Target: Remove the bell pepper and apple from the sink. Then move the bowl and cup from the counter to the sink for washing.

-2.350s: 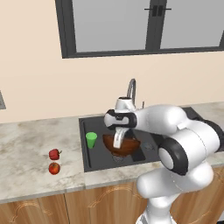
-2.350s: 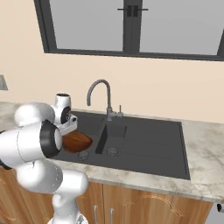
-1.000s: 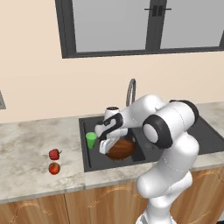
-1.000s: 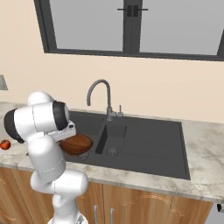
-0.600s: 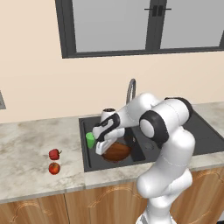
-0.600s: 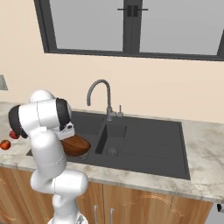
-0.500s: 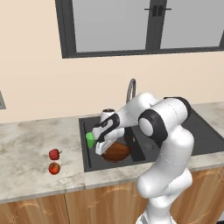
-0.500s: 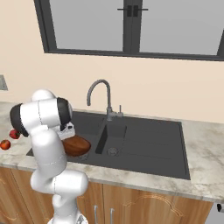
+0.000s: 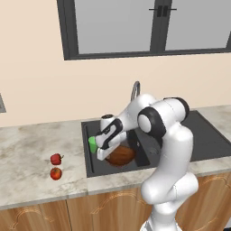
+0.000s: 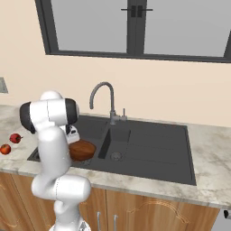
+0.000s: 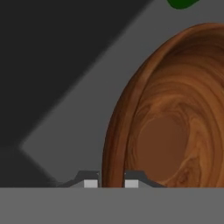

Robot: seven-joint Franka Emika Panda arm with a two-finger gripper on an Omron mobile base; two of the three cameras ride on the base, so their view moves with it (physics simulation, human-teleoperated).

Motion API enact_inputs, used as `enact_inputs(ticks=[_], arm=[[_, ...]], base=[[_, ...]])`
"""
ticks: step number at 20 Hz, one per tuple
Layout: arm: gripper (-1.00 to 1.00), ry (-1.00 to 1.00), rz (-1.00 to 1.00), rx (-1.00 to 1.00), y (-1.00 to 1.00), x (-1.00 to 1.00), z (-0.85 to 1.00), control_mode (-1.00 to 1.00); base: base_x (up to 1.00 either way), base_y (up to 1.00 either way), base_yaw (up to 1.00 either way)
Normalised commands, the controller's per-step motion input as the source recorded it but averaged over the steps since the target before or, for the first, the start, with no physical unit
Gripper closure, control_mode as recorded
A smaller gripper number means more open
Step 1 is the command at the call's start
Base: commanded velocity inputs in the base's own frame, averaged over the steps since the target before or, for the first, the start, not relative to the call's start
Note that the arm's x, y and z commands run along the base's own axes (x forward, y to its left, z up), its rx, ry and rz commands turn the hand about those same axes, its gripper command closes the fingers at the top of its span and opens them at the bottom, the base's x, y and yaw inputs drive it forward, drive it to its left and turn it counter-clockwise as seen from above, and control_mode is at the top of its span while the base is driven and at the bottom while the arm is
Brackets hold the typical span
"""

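While the bell pepper (image 9: 56, 158) and the apple (image 9: 55, 173) sit together on the counter (image 9: 27, 149) at the left middle of the left base frame (pepper above, apple just below it, both well apart from the sink), I read the first half of the task as done. The same pair appears at the far left edge of the right base frame.

The bowl (image 9: 120, 155) lies in the large basin of the sink (image 9: 212, 144), at the centre of the left base frame, and it looks tilted rather than flat. In the hand frame its wooden rim runs up from between my two fingertips. The gripper (image 11: 111, 183) is clenched on that rim, one tip outside the wall and one inside, so I judge the bowl still held and not yet released.

The cup (image 9: 92, 144) shows as a green patch just left of the gripper, inside the sink by its left wall as far as I can tell; the hand partly covers it. A green edge also peeks in at the top right of the hand frame.

Remaining, in my judgement: set the bowl down and open the jaws. Whether the cup rests fully on the basin floor I cannot tell.
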Motion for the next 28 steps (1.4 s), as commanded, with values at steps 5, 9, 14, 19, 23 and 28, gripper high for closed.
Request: enact_inputs(ticks=[5, 9, 14, 19, 23, 28], arm=[[1.0, 0.0, -0.06, -0.08, 0.0, 0.31, -0.23, -1.0], [1.0, 0.0, -0.05, -0.04, 0.0, 0.28, -0.25, -1.0], [1.0, 0.0, -0.04, -0.01, 0.01, 0.26, -0.24, -1.0], [1.0, 0.0, -0.06, 0.0, 0.0, 0.1, -0.33, -1.0], [1.0, 0.0, -0.08, 0.0, -0.03, 0.0, -0.32, -1.0], [1.0, 0.0, -0.09, 0.0, -0.02, 0.01, -0.25, -1.0]], base=[[0.0, 0.0, 0.0], [0.0, 0.0, 0.0], [0.0, 0.0, 0.0], [0.0, 0.0, 0.0], [0.0, 0.0, 0.0], [0.0, 0.0, 0.0]])
